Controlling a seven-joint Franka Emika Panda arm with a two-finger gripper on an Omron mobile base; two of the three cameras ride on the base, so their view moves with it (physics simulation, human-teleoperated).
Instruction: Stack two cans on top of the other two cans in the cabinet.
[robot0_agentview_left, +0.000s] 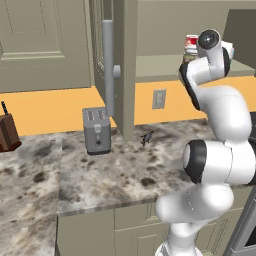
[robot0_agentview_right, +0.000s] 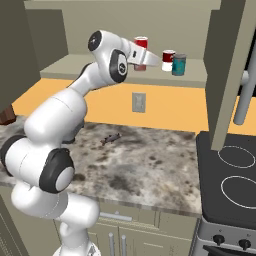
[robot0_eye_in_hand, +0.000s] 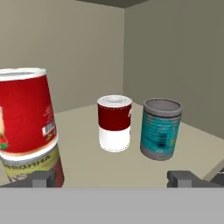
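On the cabinet shelf (robot0_agentview_right: 90, 66) a bright red can (robot0_eye_in_hand: 25, 114) stands on top of a short brownish can (robot0_eye_in_hand: 30, 168) at the left of the hand view. To its right stand the small dark-red-and-white can (robot0_eye_in_hand: 114, 123) and, close beside that, the teal-blue can (robot0_eye_in_hand: 160, 127) with a grey lid, both directly on the shelf. My gripper (robot0_eye_in_hand: 112, 178) is open with nothing between its fingertips, a little back from the cans. From the right base view the gripper (robot0_agentview_right: 152, 61) hovers just right of the red can (robot0_agentview_right: 141, 46), left of the dark-red-and-white can (robot0_agentview_right: 168, 60) and the teal can (robot0_agentview_right: 179, 64).
The cabinet door (robot0_agentview_right: 227, 75) hangs open at the right, its long grey handle (robot0_agentview_left: 107, 65) near the left door edge. Below, the marble counter (robot0_agentview_left: 115, 170) carries a toaster (robot0_agentview_left: 97, 130) and a small dark object (robot0_agentview_left: 147, 138). A stove (robot0_agentview_right: 235, 175) lies to the right.
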